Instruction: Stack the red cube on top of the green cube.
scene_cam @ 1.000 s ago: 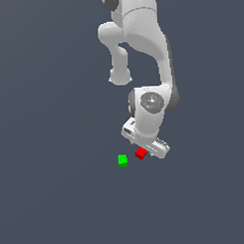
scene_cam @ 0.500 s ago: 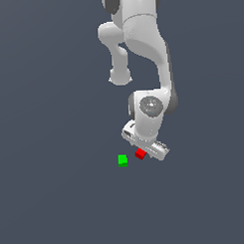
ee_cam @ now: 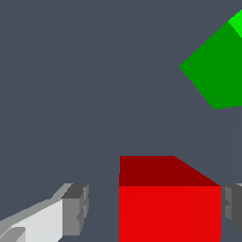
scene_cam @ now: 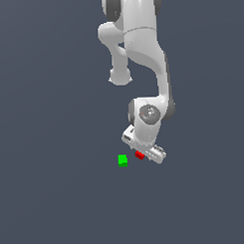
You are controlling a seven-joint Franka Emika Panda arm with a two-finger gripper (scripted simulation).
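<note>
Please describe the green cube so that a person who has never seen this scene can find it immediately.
Start at the big white robot arm and follow it down to its claw near the dark grey floor. A small red cube sits between the claw's fingers. Beside it, toward the exterior view's left and apart from it, lies the green cube: same size, bright green, free of the claw.

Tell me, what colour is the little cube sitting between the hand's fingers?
Bright red cube, clearest in the wrist view.

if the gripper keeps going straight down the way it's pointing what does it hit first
Probably the red cube: in the wrist view it sits between the gripper's fingers, nearer one pad, jaws open. The green cube lies off to the side, apart. Remaining depth is unclear.
</note>
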